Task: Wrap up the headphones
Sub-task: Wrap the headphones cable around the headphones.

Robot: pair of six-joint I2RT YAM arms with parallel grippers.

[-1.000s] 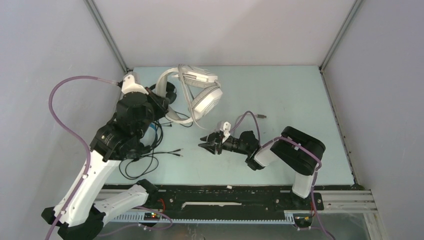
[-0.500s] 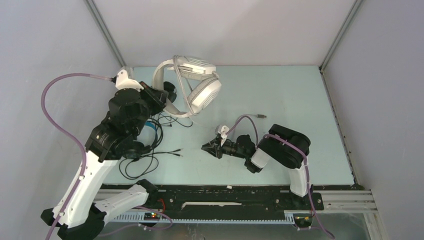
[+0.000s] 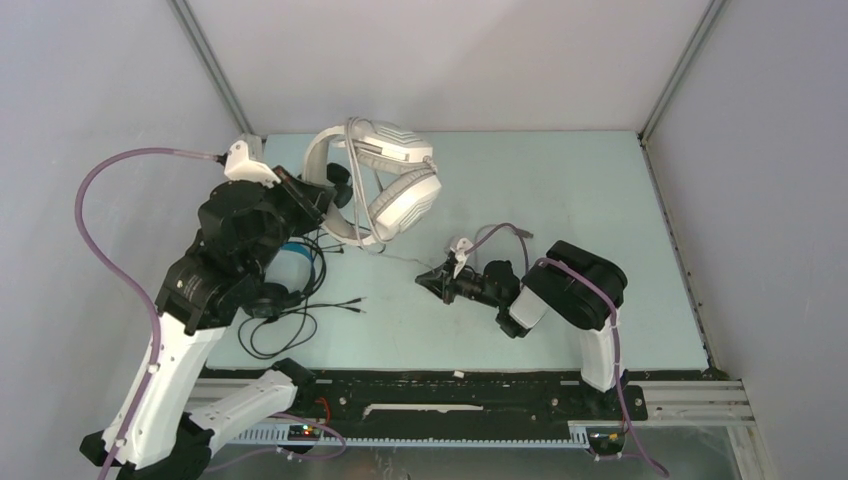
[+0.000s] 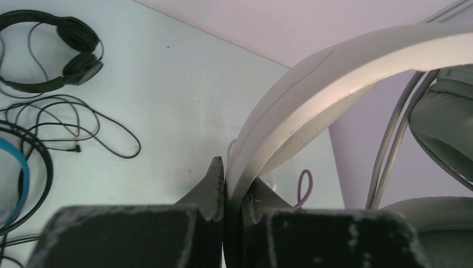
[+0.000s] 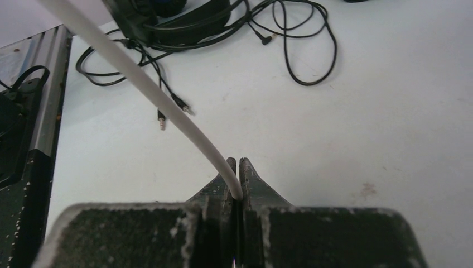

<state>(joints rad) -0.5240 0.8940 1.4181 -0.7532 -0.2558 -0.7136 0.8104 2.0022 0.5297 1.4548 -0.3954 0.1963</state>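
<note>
Step in hand: wrapping cable on white headset. My left fingers clamp its headband, holding it above bench at 11 o'clock. My right fingers, pressed together, pinch pale cable near centre. Next, I judge: carry cable round headband, keep it taut. Blue-lined black headset at 9 o'clock not yet wrapped

No legible text, brand, number or sign in any view. Nothing readable on white headset, its pale cable, slim black headset, blue-lined black headset, or desk. Any markings too small or blurred.
</note>
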